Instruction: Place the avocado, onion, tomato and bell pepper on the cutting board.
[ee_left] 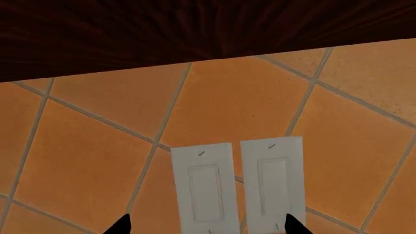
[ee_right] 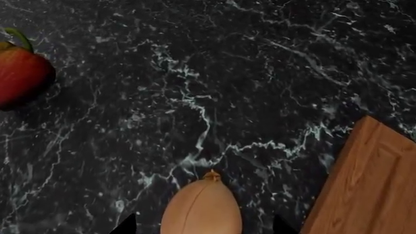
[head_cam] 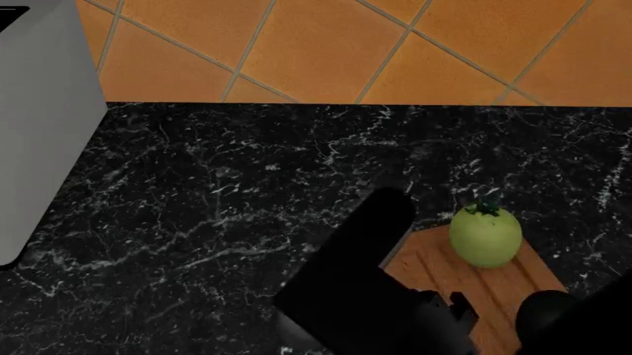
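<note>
The black, white-veined marble table fills most of the head view, backed by a wall of orange tiles, with a grey appliance standing at its left end. The robot's dark arm crosses the lower middle of that view and covers part of the cutting board, a warm-brown grooved board lying on the table at the lower right. The tomato, pale yellow-green with a dark leafy star on top, sits on the far end of the board. In the right wrist view a corner of the board shows beside bare marble, and the bell pepper, red-orange with a curved green stalk, lies on the table well apart from the board, at the far side of the picture. The onion, tan and papery with its small brown tip pointing away from the camera, sits between the two dark fingertips of the right pincer; the tips stand wide, one on each side of the bulb with a gap showing on both sides, so I cannot tell whether it is gripped. The left pincer faces the tiled wall, its two tips spread wide with nothing between them, in front of two white switch plates below a dark wooden cabinet.
</note>
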### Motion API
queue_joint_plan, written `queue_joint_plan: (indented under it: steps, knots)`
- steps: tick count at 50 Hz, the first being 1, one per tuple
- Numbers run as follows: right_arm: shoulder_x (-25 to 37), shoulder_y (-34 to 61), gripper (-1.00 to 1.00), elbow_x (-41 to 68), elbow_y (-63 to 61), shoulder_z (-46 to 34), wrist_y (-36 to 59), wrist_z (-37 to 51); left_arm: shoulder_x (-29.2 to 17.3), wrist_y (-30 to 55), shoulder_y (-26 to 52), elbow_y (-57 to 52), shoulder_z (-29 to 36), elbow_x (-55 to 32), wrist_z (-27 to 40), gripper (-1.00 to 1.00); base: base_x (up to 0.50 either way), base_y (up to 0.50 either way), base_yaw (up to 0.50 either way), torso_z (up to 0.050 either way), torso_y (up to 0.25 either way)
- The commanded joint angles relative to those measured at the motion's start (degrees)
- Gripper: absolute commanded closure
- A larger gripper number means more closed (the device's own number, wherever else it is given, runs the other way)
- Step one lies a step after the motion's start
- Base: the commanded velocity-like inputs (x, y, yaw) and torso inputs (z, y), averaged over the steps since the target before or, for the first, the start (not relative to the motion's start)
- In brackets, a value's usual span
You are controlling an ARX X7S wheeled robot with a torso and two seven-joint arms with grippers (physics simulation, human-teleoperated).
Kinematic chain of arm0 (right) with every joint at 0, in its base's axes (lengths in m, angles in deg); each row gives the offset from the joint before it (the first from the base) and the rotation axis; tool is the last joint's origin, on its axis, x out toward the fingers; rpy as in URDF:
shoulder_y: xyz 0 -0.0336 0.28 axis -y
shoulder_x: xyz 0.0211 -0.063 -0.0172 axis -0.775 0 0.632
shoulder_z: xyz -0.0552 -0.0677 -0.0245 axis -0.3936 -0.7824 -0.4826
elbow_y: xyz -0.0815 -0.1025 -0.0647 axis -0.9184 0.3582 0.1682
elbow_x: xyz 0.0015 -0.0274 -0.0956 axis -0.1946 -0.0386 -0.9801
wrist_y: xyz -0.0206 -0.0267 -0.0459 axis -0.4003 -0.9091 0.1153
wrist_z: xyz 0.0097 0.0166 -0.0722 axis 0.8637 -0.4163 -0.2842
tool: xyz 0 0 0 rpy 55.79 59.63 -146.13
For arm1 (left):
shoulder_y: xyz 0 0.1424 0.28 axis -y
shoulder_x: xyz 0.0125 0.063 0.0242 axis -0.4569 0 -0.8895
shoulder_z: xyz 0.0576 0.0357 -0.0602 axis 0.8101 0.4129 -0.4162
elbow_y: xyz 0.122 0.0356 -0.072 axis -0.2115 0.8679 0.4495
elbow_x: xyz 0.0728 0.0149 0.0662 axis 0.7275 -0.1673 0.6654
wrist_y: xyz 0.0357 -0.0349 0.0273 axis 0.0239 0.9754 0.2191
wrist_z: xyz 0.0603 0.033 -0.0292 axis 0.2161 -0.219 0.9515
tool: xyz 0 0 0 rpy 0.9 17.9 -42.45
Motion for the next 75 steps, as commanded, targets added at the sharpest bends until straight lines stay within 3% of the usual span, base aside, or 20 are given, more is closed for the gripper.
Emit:
queue_joint_plan:
  steps: [1,40,41,55,75]
  knots:
    - [-2.3,-4.5,-1.00,-5.2,0.8,1.7,0.4,-4.2,1.2,-0.4,0.0,0.6,-1.7,0.7,-1.3,-1.00,0.00,0.00,0.00,0.000,0.000]
    - [-2.2,-14.4,-1.00,-14.8,1.4,1.3,0.8,-10.5,0.6,-0.6,-1.0,0.6,-2.0,0.1,-0.9,-1.00,0.00,0.00,0.00,0.000,0.000]
    - [-2.3,-13.9,1.00,-14.7,1.4,1.3,0.8,-10.1,0.6,-0.6,-1.1,0.6,-2.0,0.1,-0.8,-1.00,0.00,0.00,0.00,0.000,0.000]
    - [-3.7,0.0,1.00,-4.3,-1.0,-0.7,0.8,-2.0,0.7,-1.0,-0.9,1.1,-1.9,0.1,-0.7,-1.00,0.00,0.00,0.00,0.000,0.000]
    - [3.9,16.2,1.00,17.4,-15.8,-3.4,-12.0,16.8,-0.8,3.8,0.3,-5.0,-4.2,-2.2,1.5,-1.00,0.00,0.00,0.00,0.000,0.000]
